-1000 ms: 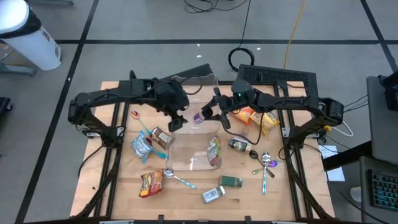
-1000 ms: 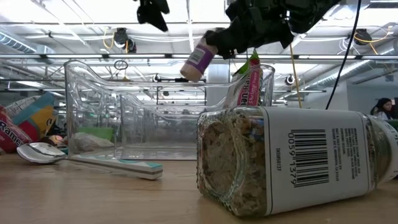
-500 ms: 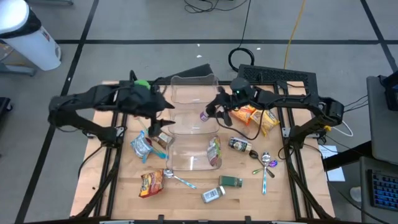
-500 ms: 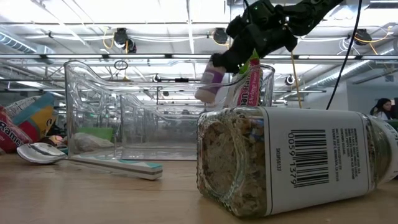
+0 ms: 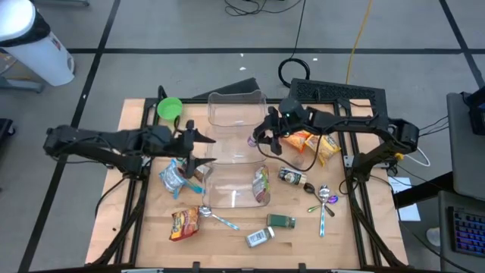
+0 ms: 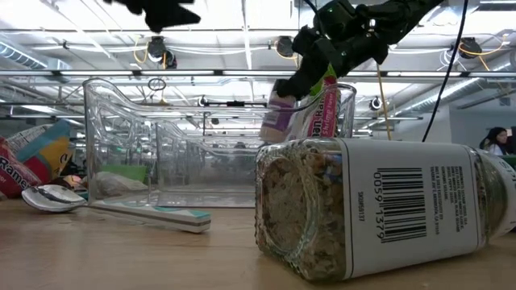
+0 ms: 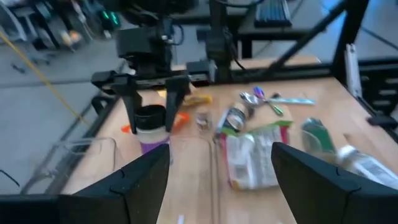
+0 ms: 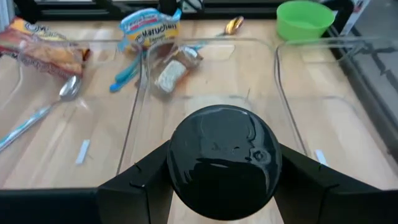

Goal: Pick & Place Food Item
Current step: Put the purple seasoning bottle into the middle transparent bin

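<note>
Over clear bin (image 5: 235,163): right gripper (image 5: 261,139) jaws clamp one purple-labelled jar (image 6: 278,122); left gripper (image 5: 198,144) jaws open, empty.

Light: bright and even, from ceiling strip lamps in the low view.
Shadows: soft and faint on the wooden table (image 5: 227,227).
Glare: highlights on the clear bin (image 6: 161,137) and the black cap (image 8: 224,158).
Blur: left wrist view soft throughout.
Focus: near jar (image 6: 379,209) sharp, room behind hazy.

Grey tiled floor (image 5: 189,30), ceiling pipes (image 6: 201,74).
</note>
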You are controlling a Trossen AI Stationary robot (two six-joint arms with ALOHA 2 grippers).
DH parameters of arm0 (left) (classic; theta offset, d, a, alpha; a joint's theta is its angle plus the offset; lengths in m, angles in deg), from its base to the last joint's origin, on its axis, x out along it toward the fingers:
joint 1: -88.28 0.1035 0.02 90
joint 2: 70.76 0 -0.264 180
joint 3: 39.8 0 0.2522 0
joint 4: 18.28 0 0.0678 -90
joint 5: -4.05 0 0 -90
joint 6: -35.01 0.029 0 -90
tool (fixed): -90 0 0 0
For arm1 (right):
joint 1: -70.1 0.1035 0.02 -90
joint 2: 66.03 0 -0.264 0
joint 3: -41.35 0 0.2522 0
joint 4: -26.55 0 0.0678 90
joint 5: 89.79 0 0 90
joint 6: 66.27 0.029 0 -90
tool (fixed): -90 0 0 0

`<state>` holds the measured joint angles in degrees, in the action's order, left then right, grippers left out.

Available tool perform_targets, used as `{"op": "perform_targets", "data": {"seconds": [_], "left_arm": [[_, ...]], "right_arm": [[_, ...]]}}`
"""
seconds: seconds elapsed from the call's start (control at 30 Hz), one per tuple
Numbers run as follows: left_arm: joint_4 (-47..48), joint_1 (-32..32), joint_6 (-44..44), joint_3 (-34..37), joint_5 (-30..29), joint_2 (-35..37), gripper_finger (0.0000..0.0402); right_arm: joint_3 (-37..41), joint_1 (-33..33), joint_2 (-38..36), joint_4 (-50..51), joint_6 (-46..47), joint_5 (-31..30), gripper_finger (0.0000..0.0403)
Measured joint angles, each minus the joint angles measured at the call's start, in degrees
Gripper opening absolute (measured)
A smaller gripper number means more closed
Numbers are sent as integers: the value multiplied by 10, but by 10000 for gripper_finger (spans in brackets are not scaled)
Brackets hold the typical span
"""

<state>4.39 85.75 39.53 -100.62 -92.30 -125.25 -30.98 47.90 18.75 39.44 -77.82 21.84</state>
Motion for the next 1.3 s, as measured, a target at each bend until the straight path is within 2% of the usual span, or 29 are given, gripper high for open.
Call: {"op": "perform_targets", "data": {"seconds": [0.23, 0.43, 0.63, 0.77, 0.87, 0.93, 1.3], "left_arm": [[-199, 26, 18, 124, -30, 9, 289], [-317, 61, 47, 162, -47, -15, 288], [-384, 93, 44, 157, -43, -19, 285], [-409, 106, 52, 157, -42, -19, 287], [-430, 114, 70, 157, -42, -19, 284], [-442, 120, 73, 157, -42, -18, 281], [-465, 146, 83, 157, -42, -19, 280]], "right_arm": [[0, 2, 0, -2, 26, -36, 203], [-3, 19, 0, -7, 35, -117, 203], [-28, 44, 6, 5, 91, -201, 203], [-47, 63, 11, 32, 121, -209, 203], [-52, 76, 24, 36, 125, -246, 203], [-50, 76, 24, 63, 138, -246, 203], [-51, 73, 49, 66, 184, -250, 203]]}}
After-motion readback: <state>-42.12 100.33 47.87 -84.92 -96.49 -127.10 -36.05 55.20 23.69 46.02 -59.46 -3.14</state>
